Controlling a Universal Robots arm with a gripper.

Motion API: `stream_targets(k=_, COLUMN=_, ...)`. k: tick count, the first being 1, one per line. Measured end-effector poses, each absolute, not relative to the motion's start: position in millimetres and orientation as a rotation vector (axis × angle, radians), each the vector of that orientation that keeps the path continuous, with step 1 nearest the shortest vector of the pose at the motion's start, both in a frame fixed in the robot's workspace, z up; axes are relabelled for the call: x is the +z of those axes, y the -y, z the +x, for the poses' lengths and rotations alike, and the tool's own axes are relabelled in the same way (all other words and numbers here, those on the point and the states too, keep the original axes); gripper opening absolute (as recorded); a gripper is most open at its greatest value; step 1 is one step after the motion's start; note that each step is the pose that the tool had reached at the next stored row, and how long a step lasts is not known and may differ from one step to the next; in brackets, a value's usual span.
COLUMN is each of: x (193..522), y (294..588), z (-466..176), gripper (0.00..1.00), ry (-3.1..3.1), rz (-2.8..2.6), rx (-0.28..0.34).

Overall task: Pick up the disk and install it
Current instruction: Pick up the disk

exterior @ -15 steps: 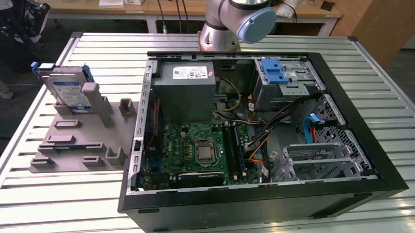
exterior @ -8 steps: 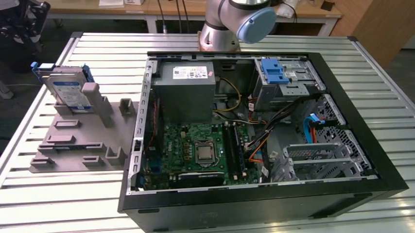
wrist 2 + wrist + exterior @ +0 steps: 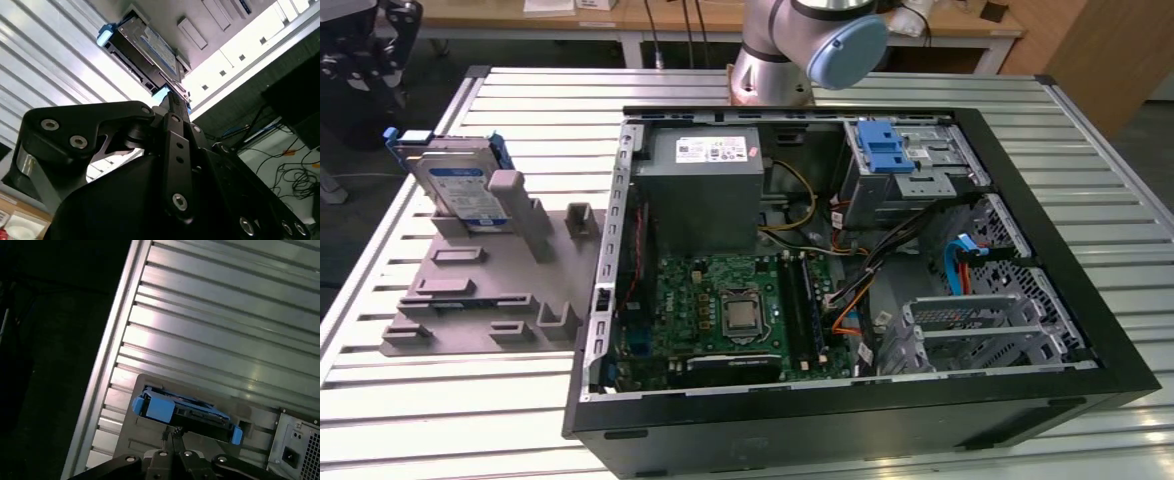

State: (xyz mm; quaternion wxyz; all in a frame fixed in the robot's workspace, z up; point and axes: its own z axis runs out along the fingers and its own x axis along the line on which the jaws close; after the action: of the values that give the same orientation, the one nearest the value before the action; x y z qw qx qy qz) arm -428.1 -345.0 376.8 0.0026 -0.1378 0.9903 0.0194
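On ribbed metal surface (image 3: 534, 95), found disk (image 3: 460, 190) upright in grey holder (image 3: 480, 295) near edge at the exterior view's left. Saw pincer (image 3: 172, 432) fully closed, empty, just short of disk, long axis crosswise.

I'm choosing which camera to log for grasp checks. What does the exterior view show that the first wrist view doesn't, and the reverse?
Exterior view, not the first wrist view: the open case's inside, with motherboard and blue-latched drive cage, and the disk's labelled face as it stands upright in the grey holder. First wrist view, not the exterior: the disk's blue-bracketed edge seen end-on, with the end effector close to it. Both: the disk, the holder and the slatted table.
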Motion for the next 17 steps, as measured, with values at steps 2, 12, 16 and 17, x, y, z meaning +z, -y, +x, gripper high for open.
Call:
stream_targets(k=2, x=376.7, y=345.0, z=-428.1, gripper=0.11, ry=-3.098, rz=-0.488, rx=0.061)
stream_targets(k=12, x=376.0, y=345.0, z=-428.1, gripper=0.11, ry=-3.045, rz=-0.768, rx=0.058)
stream_targets(k=16, x=375.6, y=345.0, z=-428.1, gripper=0.11, ry=-3.017, rz=-0.877, rx=0.058)
stream_targets(k=17, x=375.5, y=345.0, z=-428.1, gripper=0.11, ry=-3.009, rz=-0.907, rx=0.058)
